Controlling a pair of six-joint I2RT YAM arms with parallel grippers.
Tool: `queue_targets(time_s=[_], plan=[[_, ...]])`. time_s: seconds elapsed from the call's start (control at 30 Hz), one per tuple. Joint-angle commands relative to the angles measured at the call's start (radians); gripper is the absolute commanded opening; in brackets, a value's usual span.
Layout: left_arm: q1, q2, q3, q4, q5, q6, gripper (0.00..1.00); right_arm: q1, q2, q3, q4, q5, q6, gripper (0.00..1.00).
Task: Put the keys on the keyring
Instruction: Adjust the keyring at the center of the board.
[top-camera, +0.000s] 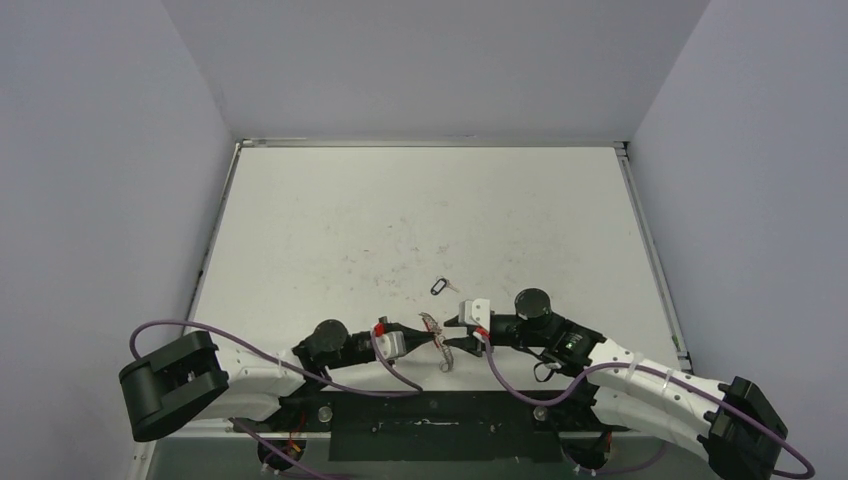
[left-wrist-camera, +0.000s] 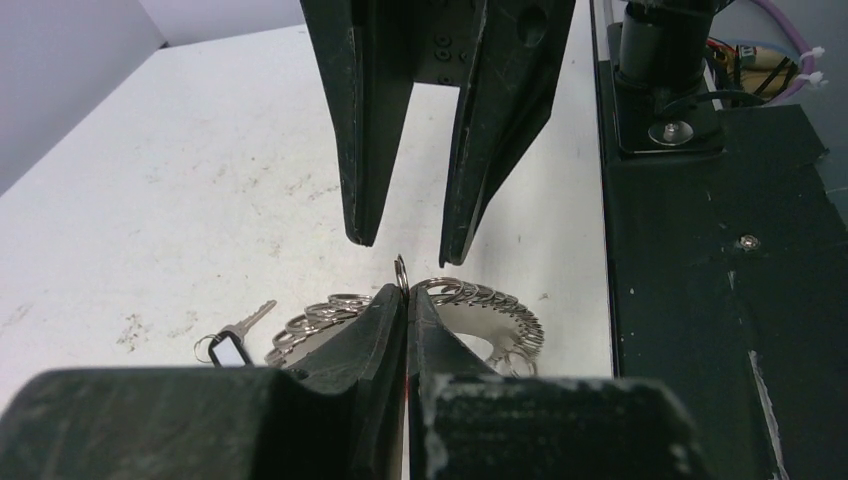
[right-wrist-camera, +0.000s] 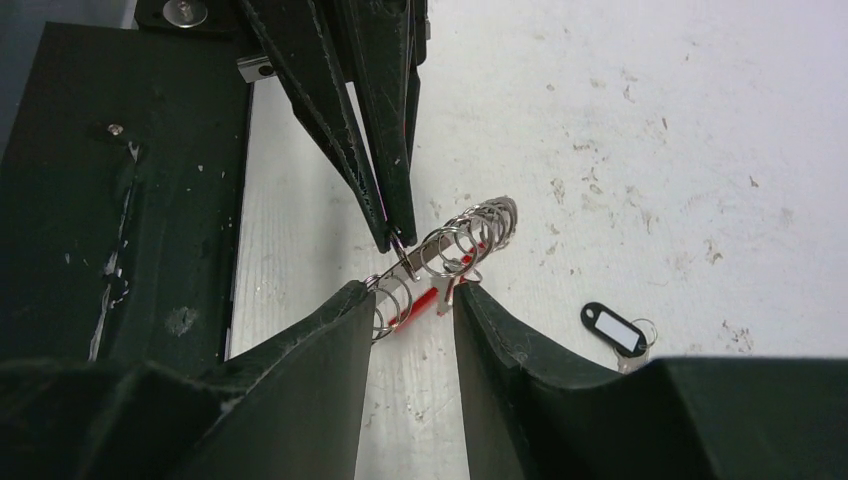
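An overhead rear camera looks down; two close wrist cameras face each other, sharing the keyring (right-wrist-camera: 470, 235).

The white-shelled left arm (top-camera: 250, 378) and matching right arm (top-camera: 650, 390) carry black cylindrical joints (top-camera: 327, 340) and bulky black housings (top-camera: 170, 385). Thin purple cables (top-camera: 200, 326) loop along both. Their jaws are long, tapered, scuffed black.

The left claw (left-wrist-camera: 405, 300) pinches the keyring (left-wrist-camera: 485, 305) facing the parted right claw (left-wrist-camera: 408, 250), a key (left-wrist-camera: 235, 338) lying nearby.

Robot lab cell: plain walls (top-camera: 100, 150) enclose a scuffed white table (top-camera: 420, 210).
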Motion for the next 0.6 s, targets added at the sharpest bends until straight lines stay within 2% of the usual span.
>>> queue_targets(time_s=[0.0, 0.27, 0.5, 0.57], plan=[[-0.006, -0.061, -0.004, 0.023, 0.008, 0.014, 0.00, -0.004, 0.010, -0.011, 0.173, -0.057, -0.021, 0.36], [-0.006, -0.107, -0.008, -0.019, 0.007, 0.015, 0.00, -0.003, 0.074, -0.004, 0.248, -0.074, -0.009, 0.35], [-0.007, -0.113, -0.010, -0.019, -0.001, 0.016, 0.00, -0.004, 0.110, 0.011, 0.254, -0.147, -0.018, 0.19], [-0.007, -0.110, -0.010, -0.021, -0.003, 0.018, 0.00, -0.004, 0.111, 0.011, 0.254, -0.175, -0.025, 0.18]])
